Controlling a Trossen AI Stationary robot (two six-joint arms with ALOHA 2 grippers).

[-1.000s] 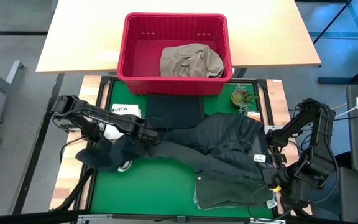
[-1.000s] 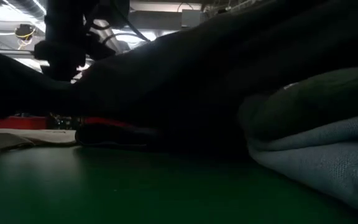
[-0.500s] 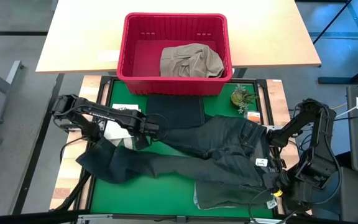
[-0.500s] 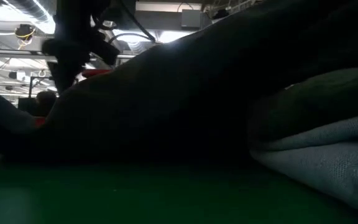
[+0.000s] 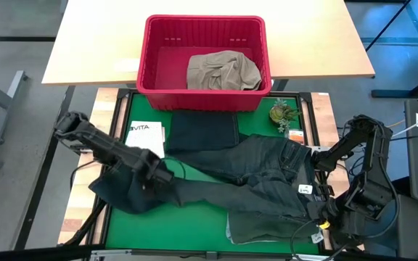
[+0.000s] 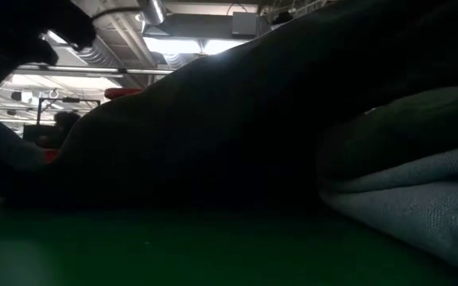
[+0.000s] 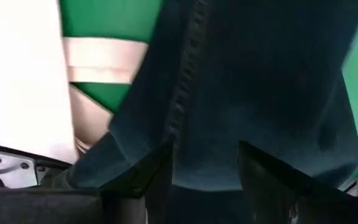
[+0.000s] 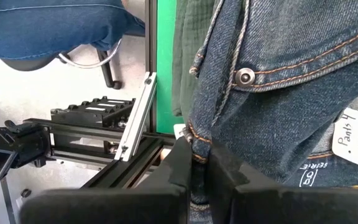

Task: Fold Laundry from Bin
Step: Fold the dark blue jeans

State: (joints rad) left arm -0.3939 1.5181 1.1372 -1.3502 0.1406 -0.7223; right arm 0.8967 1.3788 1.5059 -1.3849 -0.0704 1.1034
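Dark blue denim jeans point(image 5: 252, 170) lie spread across the green mat, waist at the right and legs running left. The leg end point(image 5: 125, 192) lies flat at the mat's left edge. My left gripper point(image 5: 154, 174) hovers open just over that leg; in the left wrist view it point(image 7: 204, 180) stands on either side of the leg's seam point(image 7: 179, 106) without touching. My right gripper point(image 5: 316, 210) is shut on the jeans' waist. The red bin point(image 5: 142, 80) at the far side holds a khaki garment point(image 5: 222, 71). My right gripper pinches the edge of the jeans' waistband point(image 8: 199, 152) between its two fingers, just below the metal button point(image 8: 246, 77). The fingers come from above, slanting down. The legs of the jeans lie on the mat.
A folded dark piece point(image 5: 203, 130) lies on the mat in front of the bin. A folded green garment point(image 5: 263, 228) sits under the jeans at the near edge and shows at the right of the low view point(image 6: 404, 183). There is a white sheet point(image 5: 145, 134) at far left and a small plant point(image 5: 283, 112) at far right.
My left gripper has opened and let go of the jeans' leg, then moved toward the table's near edge and a little left. The leg, bunched up under the gripper before, has dropped and now lies spread flat toward the left. The waist end has stayed in place.
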